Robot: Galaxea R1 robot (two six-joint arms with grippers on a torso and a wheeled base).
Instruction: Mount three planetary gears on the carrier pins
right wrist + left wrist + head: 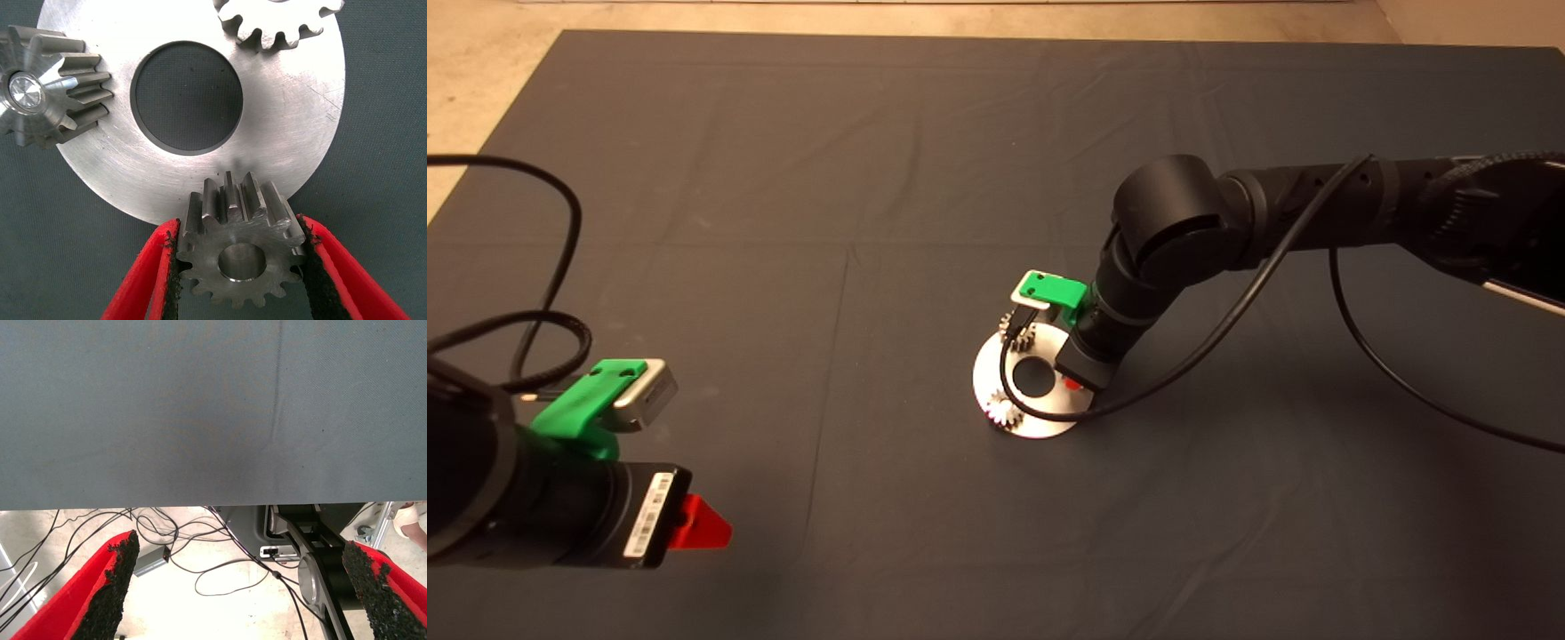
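Planetary gears: third gear [238, 253] clamped across its toothed flanks between the right gripper [238, 267] jaws, at the carrier disc [293, 120] rim; whether a pin sits in its bore, cannot tell. Two other gears [47, 90] [277, 20] sit on the disc, one showing its carrier pin [25, 91]. Judged rigid, dense, slick steel; flank grip suits. Left gripper [237, 587] idles, jaws wide, holding nothing, at the tabletop [783, 178] edge.

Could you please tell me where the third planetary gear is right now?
The third gear sits between the right gripper fingers at the disc's rim, across the centre hole from two gears already on it.
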